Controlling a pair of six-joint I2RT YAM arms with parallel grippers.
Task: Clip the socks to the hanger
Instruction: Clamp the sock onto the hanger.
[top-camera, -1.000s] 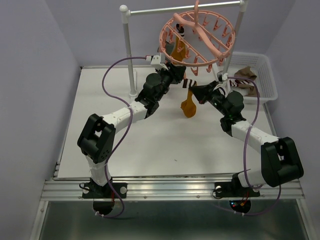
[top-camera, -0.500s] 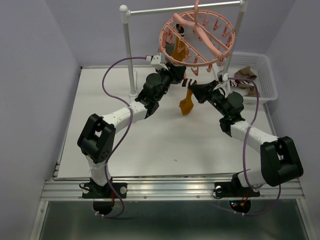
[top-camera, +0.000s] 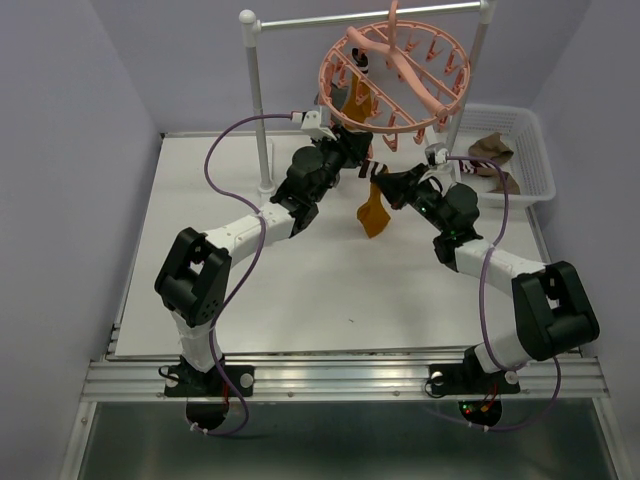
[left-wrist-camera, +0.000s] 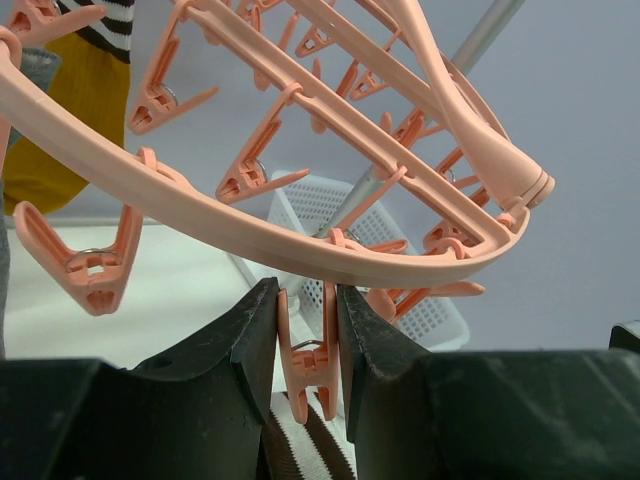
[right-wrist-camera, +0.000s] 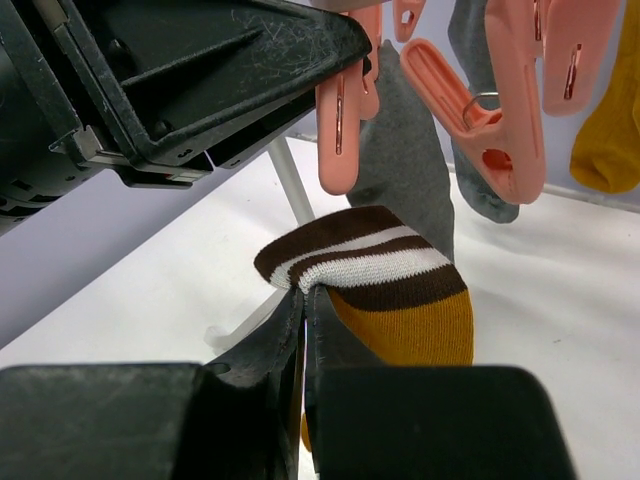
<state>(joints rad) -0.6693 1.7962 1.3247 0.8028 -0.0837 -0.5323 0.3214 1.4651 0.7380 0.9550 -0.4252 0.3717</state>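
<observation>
The white surface (top-camera: 300, 290) carries the rail stand (top-camera: 258, 110), whose left post is footed near the far edge. A white mesh basket (top-camera: 541, 150) sits at the far right corner and seems to overhang the edge. A tiny dark speck (top-camera: 350, 320) lies toward the front.

Pale lavender walls (top-camera: 60, 150) box in a white worktop (top-camera: 200, 250), evenly lit. Metal rail stand (top-camera: 256, 100) with white posts at the back, white mesh basket (top-camera: 541, 160) far right.

One hanger (top-camera: 398, 60), one rail stand (top-camera: 258, 100), one basket (top-camera: 530, 125), two arms, left (top-camera: 250, 228) and right (top-camera: 490, 262); one held mustard sock (top-camera: 373, 215); the other socks (top-camera: 355, 98) cannot be counted.
</observation>
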